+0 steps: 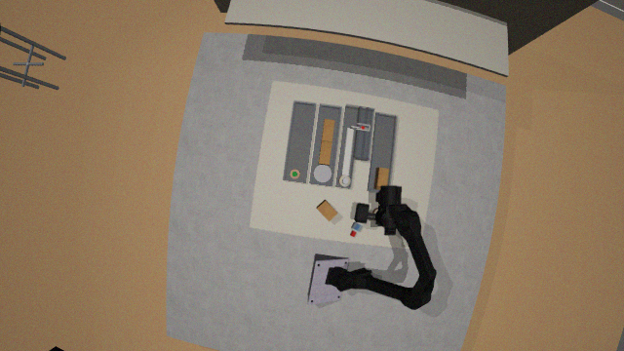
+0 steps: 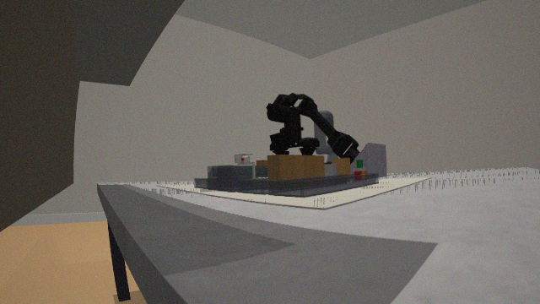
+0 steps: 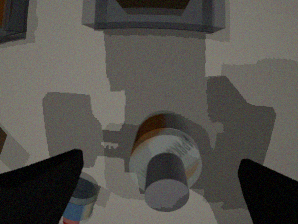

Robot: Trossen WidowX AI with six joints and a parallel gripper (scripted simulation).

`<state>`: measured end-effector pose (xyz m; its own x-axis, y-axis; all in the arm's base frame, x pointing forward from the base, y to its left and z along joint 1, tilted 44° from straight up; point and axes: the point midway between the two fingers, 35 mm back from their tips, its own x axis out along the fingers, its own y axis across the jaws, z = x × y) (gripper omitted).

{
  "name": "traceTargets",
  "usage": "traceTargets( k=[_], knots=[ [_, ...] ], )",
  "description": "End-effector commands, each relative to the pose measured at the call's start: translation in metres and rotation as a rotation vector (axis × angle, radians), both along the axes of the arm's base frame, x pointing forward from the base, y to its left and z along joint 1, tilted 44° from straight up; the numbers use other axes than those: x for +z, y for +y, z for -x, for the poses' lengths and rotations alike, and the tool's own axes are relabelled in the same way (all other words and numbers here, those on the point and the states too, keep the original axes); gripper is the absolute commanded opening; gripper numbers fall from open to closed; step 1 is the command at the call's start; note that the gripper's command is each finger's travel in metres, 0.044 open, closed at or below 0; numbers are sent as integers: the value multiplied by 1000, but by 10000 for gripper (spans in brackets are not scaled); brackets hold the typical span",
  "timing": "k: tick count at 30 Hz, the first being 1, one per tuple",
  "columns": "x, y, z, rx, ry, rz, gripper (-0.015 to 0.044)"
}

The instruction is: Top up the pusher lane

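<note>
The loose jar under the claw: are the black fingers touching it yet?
Apart. In the wrist view the jar stands between the wide-open gripper, with pale mat showing on both sides between it and each dark finger.

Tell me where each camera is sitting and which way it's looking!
Top: hangs overhead, looking straight down at the lanes and mat; the whole arm and base show.
Exterior: sits low past the table edge, looking sideways at the shelf; the bent arm shows.
Wrist: rides on the arm, looking down at the loose jar; only the open tool fingertips show.
Shared: top and wrist both see the small blue-and-red jar.
</note>
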<state>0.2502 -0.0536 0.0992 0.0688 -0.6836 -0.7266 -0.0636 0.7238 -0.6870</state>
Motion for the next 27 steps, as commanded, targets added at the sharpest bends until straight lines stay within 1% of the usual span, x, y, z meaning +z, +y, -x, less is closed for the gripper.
traceTargets(
  k=[1, 8, 18, 25, 27],
  knots=[
    [-4, -5, 0, 4, -1, 4, 440],
    [-10, -12, -1, 4, -1, 5, 440],
    [-10, -12, -1, 4, -1, 5, 177],
    [-10, -12, -1, 4, -1, 5, 131],
    [-10, -11, -1, 4, -1, 5, 78]
  ],
)
